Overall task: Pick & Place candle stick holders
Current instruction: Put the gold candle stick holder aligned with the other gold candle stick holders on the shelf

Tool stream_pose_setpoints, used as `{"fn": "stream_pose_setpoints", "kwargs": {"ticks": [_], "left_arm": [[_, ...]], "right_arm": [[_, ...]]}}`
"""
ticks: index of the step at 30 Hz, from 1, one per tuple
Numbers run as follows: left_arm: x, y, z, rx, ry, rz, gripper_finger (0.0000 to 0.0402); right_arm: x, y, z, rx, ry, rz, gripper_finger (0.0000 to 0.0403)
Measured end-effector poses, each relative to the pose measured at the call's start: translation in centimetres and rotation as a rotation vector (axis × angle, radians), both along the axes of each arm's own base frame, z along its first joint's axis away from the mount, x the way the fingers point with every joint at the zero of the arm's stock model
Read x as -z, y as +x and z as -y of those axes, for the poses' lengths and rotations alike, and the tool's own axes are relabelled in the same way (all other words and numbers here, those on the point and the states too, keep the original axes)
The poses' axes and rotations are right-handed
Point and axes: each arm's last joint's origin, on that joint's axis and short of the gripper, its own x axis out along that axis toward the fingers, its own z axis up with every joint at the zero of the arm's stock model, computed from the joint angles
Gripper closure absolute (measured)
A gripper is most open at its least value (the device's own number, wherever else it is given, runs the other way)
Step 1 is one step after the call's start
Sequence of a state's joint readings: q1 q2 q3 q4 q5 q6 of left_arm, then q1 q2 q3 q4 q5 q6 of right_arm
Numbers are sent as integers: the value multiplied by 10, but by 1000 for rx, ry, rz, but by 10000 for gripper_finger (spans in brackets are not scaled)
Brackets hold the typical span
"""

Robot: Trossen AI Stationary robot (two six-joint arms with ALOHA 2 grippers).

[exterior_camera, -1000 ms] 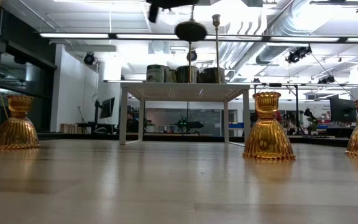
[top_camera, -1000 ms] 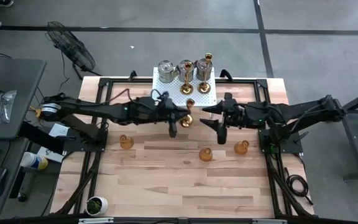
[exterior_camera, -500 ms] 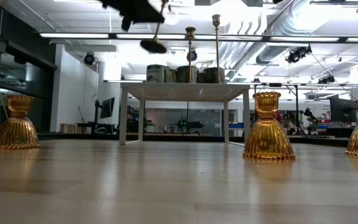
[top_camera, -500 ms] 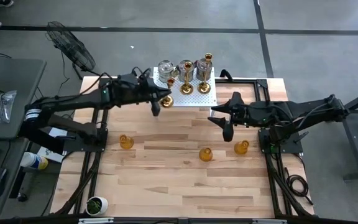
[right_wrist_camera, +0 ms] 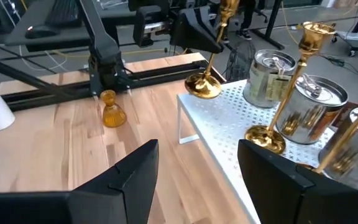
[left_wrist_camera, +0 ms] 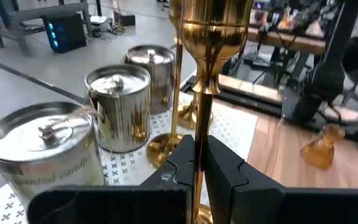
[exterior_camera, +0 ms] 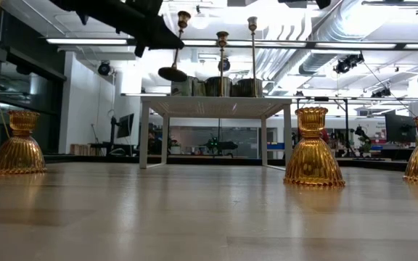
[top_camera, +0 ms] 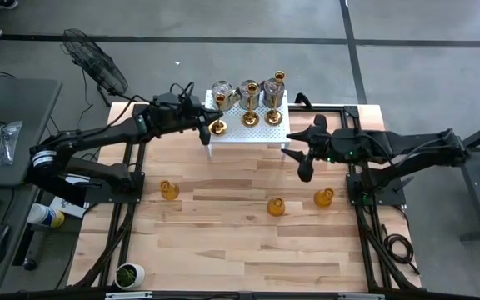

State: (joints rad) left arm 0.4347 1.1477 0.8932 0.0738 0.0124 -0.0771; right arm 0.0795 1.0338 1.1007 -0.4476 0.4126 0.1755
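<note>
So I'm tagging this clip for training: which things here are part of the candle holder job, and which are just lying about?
Part of the job:
- gold stemmed holder, held by the left tool over the white stand's edge
- two gold stemmed holders on the stand
- three silver tins on the stand
- three amber glass holders on the table
- right tool, open, empty

Just lying about:
- potted plant
- floor fan

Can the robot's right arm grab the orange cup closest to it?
Probably yes. The right gripper is open and empty, hovering above the table, and the nearest amber cup stands alone on bare wood with nothing between them. The left gripper is busy at the white stand.
</note>
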Motion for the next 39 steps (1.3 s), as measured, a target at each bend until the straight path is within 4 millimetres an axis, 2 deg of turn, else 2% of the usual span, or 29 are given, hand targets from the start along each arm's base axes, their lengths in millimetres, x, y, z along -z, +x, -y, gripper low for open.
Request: {"fn": "stream_pose_setpoints", "kwargs": {"ticks": [6, 14, 26, 39], "left_arm": [[17, 0, -10, -36, -15, -28, 394], [27, 5, -32, -6, 9, 47, 394], [38, 10, -50, 62, 31, 33, 394], [50, 15, -62, 15, 28, 18, 394]], "right_arm": [[-3, -7, 18, -57, 33, -4, 192], [-7, -12, 31, 25, 44, 38, 192], [-8, -11, 35, 85, 20, 43, 192], [-8, -11, 36, 110, 14, 44, 192]]}}
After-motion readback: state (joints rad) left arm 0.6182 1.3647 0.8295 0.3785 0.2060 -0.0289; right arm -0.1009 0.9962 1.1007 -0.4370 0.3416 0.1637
